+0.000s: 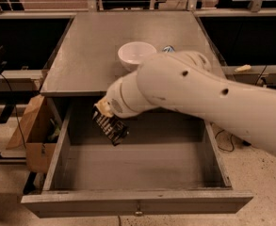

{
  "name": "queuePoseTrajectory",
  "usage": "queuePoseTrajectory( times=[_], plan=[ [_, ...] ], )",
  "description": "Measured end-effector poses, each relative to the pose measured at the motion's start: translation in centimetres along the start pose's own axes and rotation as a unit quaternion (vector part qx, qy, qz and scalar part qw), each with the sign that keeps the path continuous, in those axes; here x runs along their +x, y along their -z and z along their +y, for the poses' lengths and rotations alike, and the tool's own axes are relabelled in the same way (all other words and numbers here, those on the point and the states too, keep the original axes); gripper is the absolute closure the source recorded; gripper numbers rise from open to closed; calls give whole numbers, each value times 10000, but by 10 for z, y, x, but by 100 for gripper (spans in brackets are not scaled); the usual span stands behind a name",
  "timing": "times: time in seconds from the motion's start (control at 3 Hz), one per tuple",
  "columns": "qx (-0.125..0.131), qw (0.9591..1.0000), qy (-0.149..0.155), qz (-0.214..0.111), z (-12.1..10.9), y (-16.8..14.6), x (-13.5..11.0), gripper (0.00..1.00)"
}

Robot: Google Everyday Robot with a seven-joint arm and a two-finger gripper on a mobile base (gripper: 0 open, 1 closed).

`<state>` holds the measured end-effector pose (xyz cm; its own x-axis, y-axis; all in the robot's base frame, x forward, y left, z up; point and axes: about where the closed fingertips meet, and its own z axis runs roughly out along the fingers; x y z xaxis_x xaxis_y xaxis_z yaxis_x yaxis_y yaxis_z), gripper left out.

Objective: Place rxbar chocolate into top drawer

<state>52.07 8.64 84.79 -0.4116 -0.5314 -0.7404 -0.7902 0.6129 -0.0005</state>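
The top drawer is pulled open, nothing's laid inside yet; the hand is held over it, grip can't be told.

Grey tbl w/ white bowl, can beside (tool below front edge).

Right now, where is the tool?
The tool hangs over the rear left of the open drawer, just below the table edge; the bowl sits behind it.

Gripper hangs in the open top drawer — room all round (table edge just behind).
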Motion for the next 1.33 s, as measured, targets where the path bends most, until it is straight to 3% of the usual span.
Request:
queuePoseTrajectory(
  times=[0.33, 0.67, 1.33],
  plan=[
    [-206, 9991, -360, 79, -2, -38, 62, 100],
    [-166, 9972, -696, 238, -20, -80, 106, 67],
    [-166, 9946, -859, 557, -35, -111, 121, 19]
  ],
)
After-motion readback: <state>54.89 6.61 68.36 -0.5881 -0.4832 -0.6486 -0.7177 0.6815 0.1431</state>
